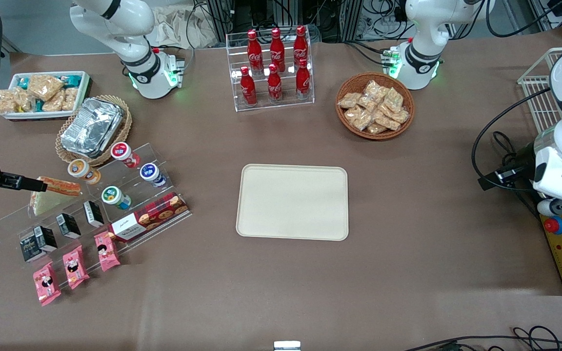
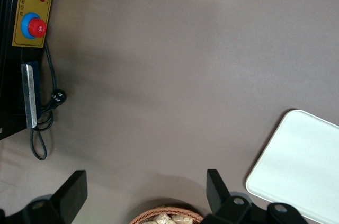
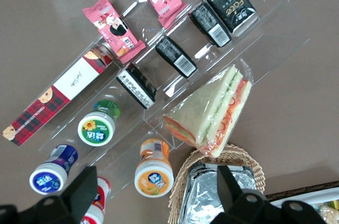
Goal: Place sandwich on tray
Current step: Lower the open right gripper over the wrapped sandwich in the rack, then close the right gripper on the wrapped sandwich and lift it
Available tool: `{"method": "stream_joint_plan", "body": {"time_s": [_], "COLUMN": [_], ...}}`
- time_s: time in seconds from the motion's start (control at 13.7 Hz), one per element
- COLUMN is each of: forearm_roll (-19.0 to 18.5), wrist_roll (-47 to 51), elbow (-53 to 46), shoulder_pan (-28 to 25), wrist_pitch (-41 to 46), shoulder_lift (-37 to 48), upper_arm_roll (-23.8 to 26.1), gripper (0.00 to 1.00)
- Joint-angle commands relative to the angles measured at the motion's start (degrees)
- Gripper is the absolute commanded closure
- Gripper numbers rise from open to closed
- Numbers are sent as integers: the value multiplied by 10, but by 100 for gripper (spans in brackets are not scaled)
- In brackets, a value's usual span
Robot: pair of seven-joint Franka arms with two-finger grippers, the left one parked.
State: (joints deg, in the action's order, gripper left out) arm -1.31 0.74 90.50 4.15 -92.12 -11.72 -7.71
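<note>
Front view: the sandwich (image 1: 49, 194) rests on the uppermost step of a clear acrylic display stand (image 1: 90, 204) at the working arm's end of the bench (image 1: 408, 273), well apart from the empty tray (image 1: 293, 202) at the bench's middle. The pincer (image 1: 34, 184) hangs above the sandwich's filling edge; contact cannot be judged here.

Left wrist view: part of the tray (image 2: 296, 168), a wicker basket of wrapped food and a control box with a cable appear — no sandwich.

Right wrist view: the pincer (image 3: 153, 187) is spread, with nothing between its fingers (image 3: 85, 187). The sandwich (image 3: 212, 113) lies apart from them, beside an orange-lidded cup (image 3: 153, 171) and a wicker basket (image 3: 228, 160) of foil containers.

Handling, as a judgement: light, soft and easily crushed, its clear film probably slippery. A gentle grip across the thick filling edge — not the thin pointed end — seems soundest.
</note>
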Motion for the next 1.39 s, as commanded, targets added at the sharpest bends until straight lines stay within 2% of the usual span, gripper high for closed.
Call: {"method": "stream_joint_plan", "body": {"time_s": [0.0, 0.37, 0.59, 0.88, 1.32], "forearm_roll": [-12, -2, 7, 7, 7], "wrist_roll": [32, 123, 157, 213, 226], "elbow": [34, 57, 112, 116, 129], "shoulder_pan": [6, 21, 34, 34, 53], "wrist_pitch": [-14, -2, -41, -59, -61], "shoulder_lift": [21, 41, 76, 76, 59], "upper_arm_roll": [7, 7, 7, 8, 7], "gripper": [0, 0, 0, 0, 0]}}
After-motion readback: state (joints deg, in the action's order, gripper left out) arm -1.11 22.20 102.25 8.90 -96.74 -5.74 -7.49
